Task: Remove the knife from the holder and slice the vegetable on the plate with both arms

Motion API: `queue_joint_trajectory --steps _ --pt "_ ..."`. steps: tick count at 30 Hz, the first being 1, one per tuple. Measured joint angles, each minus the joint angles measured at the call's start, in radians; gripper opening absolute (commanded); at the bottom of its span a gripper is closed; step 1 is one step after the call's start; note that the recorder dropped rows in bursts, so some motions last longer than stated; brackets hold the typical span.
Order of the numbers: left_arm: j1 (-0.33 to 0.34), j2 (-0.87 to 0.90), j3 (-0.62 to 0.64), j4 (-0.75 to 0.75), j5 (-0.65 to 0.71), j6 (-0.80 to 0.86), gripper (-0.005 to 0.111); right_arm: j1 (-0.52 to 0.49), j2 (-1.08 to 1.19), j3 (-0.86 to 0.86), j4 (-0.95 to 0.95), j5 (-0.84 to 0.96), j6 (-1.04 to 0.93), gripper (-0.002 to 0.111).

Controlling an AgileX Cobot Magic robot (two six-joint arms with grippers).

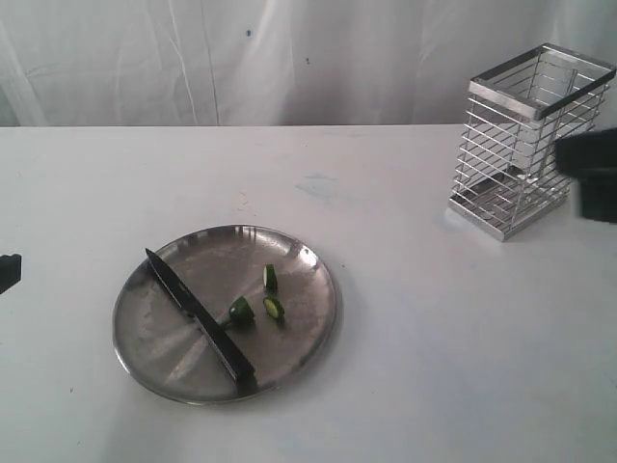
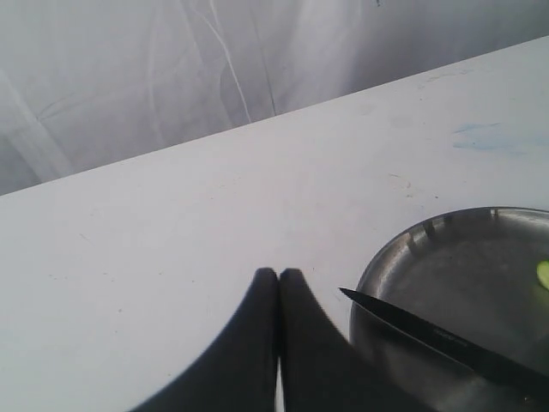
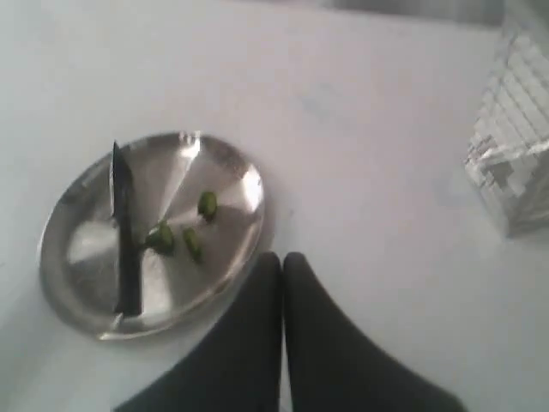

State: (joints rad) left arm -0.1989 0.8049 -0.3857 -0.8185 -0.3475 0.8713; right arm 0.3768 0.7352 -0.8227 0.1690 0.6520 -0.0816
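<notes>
Ext. view: knife (image 1: 198, 313) lies flat on plate (image 1: 323, 289), long axis diagonal, tip at the plate's far-left rim, handle at its near rim; three vegetable pieces (image 1: 241, 311) just right of the blade, mid-plate. Holder (image 1: 525, 135) stands well off the plate, far right, no knife in it. Left arm (image 1: 8, 271) and right arm (image 1: 593, 174) are cut off at the edges. L wrist view: left gripper (image 2: 279, 275) has fingers pressed together, empty, just outside the plate rim, near the knife tip; handle out of frame. R wrist view: right gripper (image 3: 281, 257) likewise closed on nothing, off the plate rim on the pieces' side; holder blurred, cropped.

The exterior view looks down across the table (image 1: 434, 376) toward the curtain (image 1: 193, 58); all three views share the plate (image 1: 159, 333).
</notes>
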Motion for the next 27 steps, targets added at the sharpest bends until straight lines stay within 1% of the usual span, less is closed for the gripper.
queue_joint_trajectory --steps 2,7,9,13,15,16,17,20,25,27 --pt "0.0 0.0 0.0 0.0 0.0 0.0 0.0 -0.049 -0.091 0.0 -0.053 -0.029 0.003 0.0" --pt "0.0 0.0 0.0 0.0 0.0 0.0 0.0 -0.282 -0.369 0.0 -0.191 -0.062 0.005 0.0" --pt "0.0 0.0 0.0 0.0 0.0 0.0 0.0 -0.327 -0.464 0.0 -0.247 -0.062 0.005 0.0" --pt "0.0 0.0 0.0 0.0 0.0 0.0 0.0 -0.349 -0.651 0.012 -0.286 -0.085 0.007 0.0" --pt "0.0 0.0 0.0 0.0 0.0 0.0 0.0 -0.349 -0.711 0.056 -0.286 -0.163 0.007 0.0" --pt "0.0 0.0 0.0 0.0 0.0 0.0 0.0 -0.353 -0.733 0.111 -0.288 -0.244 0.007 0.0" --pt "0.0 0.0 0.0 0.0 0.0 0.0 0.0 -0.355 -0.735 0.153 -0.29 -0.295 0.007 0.0" --pt "0.0 0.0 0.0 0.002 0.0 0.0 0.0 -0.355 -0.733 0.238 -0.29 -0.349 0.032 0.0" --pt "0.0 0.0 0.0 0.002 0.0 0.0 0.0 -0.355 -0.731 0.413 -0.29 -0.373 0.119 0.0" --pt "0.0 0.0 0.0 0.002 0.0 0.0 0.0 -0.355 -0.731 0.53 -0.29 -0.391 0.19 0.0"
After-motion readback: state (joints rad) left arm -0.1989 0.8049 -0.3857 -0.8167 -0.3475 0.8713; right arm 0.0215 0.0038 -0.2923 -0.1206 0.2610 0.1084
